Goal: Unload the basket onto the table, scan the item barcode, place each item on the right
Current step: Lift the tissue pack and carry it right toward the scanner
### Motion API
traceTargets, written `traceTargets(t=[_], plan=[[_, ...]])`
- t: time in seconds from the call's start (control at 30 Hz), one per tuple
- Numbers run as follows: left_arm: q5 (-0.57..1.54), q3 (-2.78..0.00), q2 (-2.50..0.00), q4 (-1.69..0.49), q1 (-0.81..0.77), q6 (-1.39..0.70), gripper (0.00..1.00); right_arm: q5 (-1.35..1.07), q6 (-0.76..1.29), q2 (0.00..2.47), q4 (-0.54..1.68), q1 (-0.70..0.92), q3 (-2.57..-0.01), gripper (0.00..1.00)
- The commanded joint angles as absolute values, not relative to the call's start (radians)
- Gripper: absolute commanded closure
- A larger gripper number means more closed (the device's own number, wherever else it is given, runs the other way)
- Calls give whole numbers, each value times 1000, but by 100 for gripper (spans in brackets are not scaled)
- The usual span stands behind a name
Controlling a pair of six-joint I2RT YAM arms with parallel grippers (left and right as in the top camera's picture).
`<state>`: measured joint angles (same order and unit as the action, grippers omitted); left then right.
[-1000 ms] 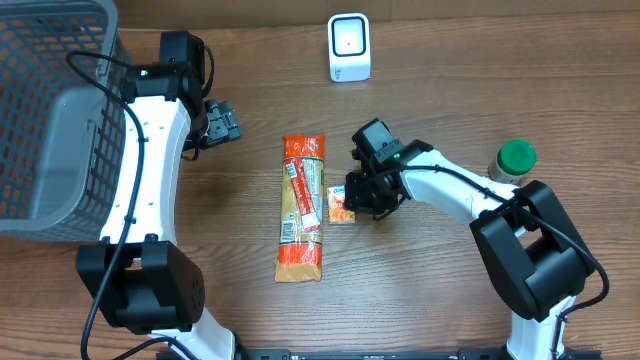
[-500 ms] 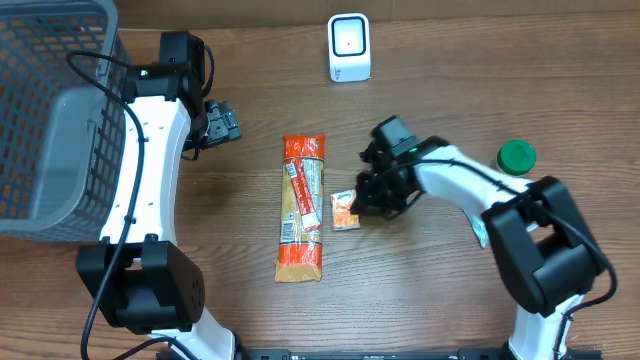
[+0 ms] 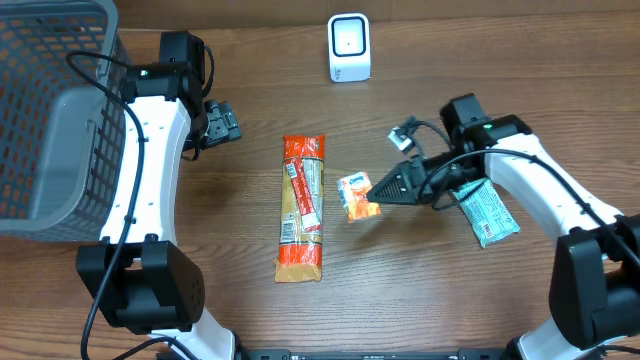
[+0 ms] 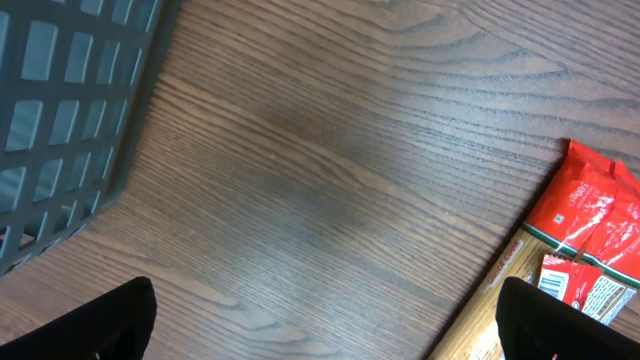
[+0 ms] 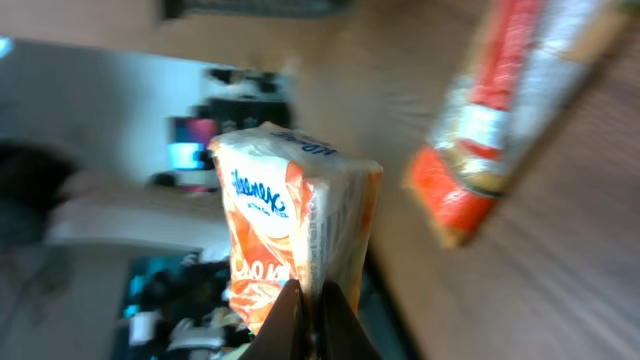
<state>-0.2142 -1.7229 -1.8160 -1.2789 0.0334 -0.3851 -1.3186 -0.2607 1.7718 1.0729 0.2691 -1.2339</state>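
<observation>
My right gripper (image 3: 376,189) is shut on the edge of a small orange-and-white packet (image 3: 356,196) and holds it above the table, right of the long orange package (image 3: 302,207). The right wrist view shows the packet (image 5: 291,228) upright, pinched at its lower edge by the gripper (image 5: 318,322). The white scanner (image 3: 349,47) stands at the far edge of the table, well away from the packet. My left gripper (image 3: 222,122) is open beside the basket, and in the left wrist view it (image 4: 325,330) has only bare wood between its fingers.
A grey wire basket (image 3: 50,110) fills the far left. The long orange package (image 4: 585,250) reaches into the left wrist view at the right edge. A green-and-white wrapped bar (image 3: 487,212) lies under my right arm.
My right gripper has closed on the small packet, lifted it off the table and carried it a little to the right. The right arm swung right. The left arm has not moved.
</observation>
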Motion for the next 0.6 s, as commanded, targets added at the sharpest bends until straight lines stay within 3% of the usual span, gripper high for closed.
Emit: traceTargets(t=[0.0, 0.3, 0.57], plan=[[-224, -1720, -1815, -1278, 32, -370, 0, -1570, -615, 1745, 1183, 210, -1232, 96], [-224, -1720, -1815, -1278, 32, -370, 0, -1570, -1104, 1743, 1697, 54, -1232, 96], [-224, -1720, -1814, -1278, 32, -370, 0, -1570, -1077, 1678, 1695, 17, -1224, 96]])
